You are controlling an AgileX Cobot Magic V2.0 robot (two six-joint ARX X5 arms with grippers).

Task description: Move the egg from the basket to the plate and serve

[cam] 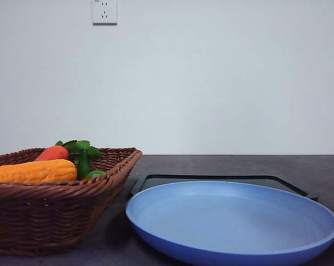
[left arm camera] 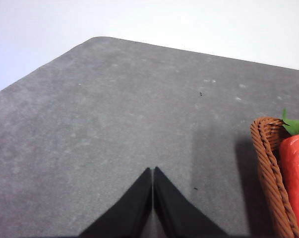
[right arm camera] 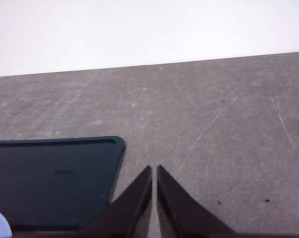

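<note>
Low in the left of the front view sits the wide brown woven wicker basket (cam: pixel 56 221), with a yellow-orange corn cob (cam: pixel 34 171) lying across it and an orange-red carrot with green leaves (cam: pixel 53 152) behind. The egg I cannot pick out — if it is in there, the braided rim and the corn hide it. To the right, filling the lower middle and right of that view, is the large round light-blue plate (cam: pixel 233 221), bare, with a flat black rectangular tray (cam: pixel 222 180) just behind it.

The left gripper (left arm camera: pixel 152 198) has its black fingers pressed tip to tip over bare grey tabletop (left arm camera: pixel 114 114), holding nothing; the basket's corner and the carrot show at the right edge of its wrist view, so the basket lies off to that side, near. The right gripper (right arm camera: pixel 154 196) is likewise pinched together and empty, just beside the tray's corner. I'd judge the left arm the nearer to the basket — it would have to open first.
</note>
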